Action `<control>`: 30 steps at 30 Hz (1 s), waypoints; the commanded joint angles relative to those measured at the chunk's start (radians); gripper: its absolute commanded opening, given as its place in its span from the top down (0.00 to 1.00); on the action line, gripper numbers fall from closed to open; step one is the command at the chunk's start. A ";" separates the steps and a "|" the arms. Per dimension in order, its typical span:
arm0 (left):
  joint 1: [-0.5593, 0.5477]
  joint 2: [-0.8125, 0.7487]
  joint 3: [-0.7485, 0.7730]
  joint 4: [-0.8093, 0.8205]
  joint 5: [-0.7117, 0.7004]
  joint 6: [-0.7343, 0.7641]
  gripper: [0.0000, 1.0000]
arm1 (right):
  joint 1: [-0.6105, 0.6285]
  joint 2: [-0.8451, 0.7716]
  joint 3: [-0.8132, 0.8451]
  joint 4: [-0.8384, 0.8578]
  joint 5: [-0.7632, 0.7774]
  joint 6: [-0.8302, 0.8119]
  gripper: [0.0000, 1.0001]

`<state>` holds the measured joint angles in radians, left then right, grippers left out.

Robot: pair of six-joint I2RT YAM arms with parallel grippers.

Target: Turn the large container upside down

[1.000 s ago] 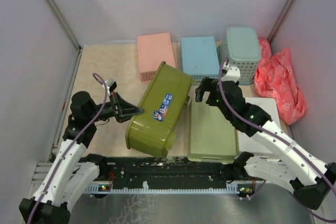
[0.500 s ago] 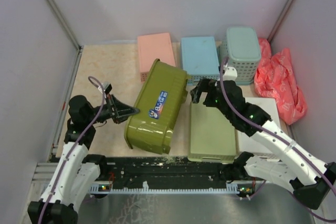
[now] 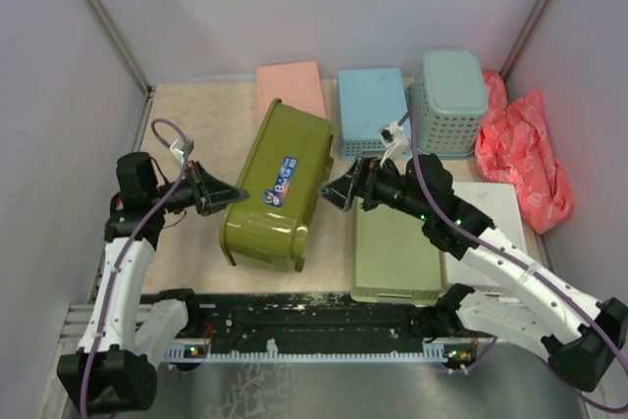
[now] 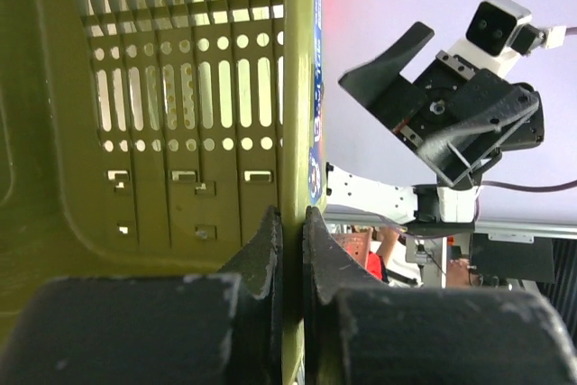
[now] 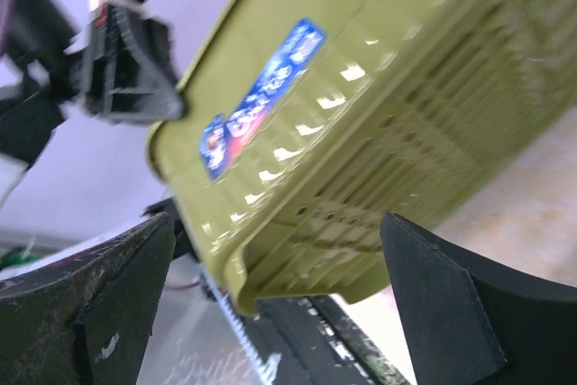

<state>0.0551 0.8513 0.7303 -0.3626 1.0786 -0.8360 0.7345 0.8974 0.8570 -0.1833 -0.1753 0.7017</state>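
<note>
- Since a second ago, the large container (image 3: 275, 186) has swung to the left and toward the back wall, so its far end now sits just in front of the pink tray (image 3: 290, 83). The left arm has drawn back to the left with it, and the right gripper (image 3: 341, 189) has come leftward to the container's right flank.
- The large container is tipped off its base near the middle of the tabletop (image 3: 196, 134), with a long wall and its blue sticker (image 3: 279, 180) facing up. It lies between the two arms and just left of the light-green tray (image 3: 394, 252).
- From above, we cannot tell for certain how much of its lower edge rests on the tabletop.
- The left gripper (image 4: 291, 223) is clamped on the container's rim at the near left side. In the left wrist view, the thin olive edge stands pinched between its two dark fingers (image 4: 263, 245), with the slotted wall (image 4: 180, 105) to their left.
- The right gripper's jaws stand wide apart. In the right wrist view, its fingers (image 5: 113, 313) frame the container's slotted side (image 5: 379, 123) without touching it.
- Along the back, the blue tray (image 3: 371, 103) and the teal basket (image 3: 449, 93) sit side by side, with a red bag (image 3: 522, 149) to the right.
</note>
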 commanded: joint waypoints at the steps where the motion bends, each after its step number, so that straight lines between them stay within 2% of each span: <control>1: 0.047 0.071 -0.062 -0.199 -0.186 0.274 1.00 | 0.007 0.024 -0.042 0.235 -0.290 0.034 0.04; 9: 0.056 0.119 -0.132 -0.187 -0.174 0.311 1.00 | 0.209 0.167 -0.012 0.212 -0.317 -0.014 0.04; 19: 0.058 0.119 -0.134 -0.220 -0.274 0.358 0.99 | 0.310 0.259 0.112 0.233 -0.483 -0.084 0.04; 22: 0.058 0.110 -0.107 -0.252 -0.341 0.366 0.94 | 0.347 0.295 0.193 0.214 -0.496 -0.116 0.04; 24: 0.058 0.101 -0.084 -0.280 -0.397 0.373 0.87 | 0.368 0.325 0.245 0.192 -0.502 -0.140 0.04; 28: 0.058 0.083 -0.049 -0.304 -0.471 0.385 0.58 | 0.379 0.380 0.309 0.195 -0.516 -0.154 0.04; 30: 0.058 0.088 -0.039 -0.298 -0.484 0.390 0.51 | 0.379 0.407 0.336 0.212 -0.508 -0.154 0.04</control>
<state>0.1081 0.8867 0.7719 -0.4427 0.9672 -0.6224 1.0824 1.2854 1.0634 -0.1562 -0.6121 0.5930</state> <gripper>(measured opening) 0.439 0.960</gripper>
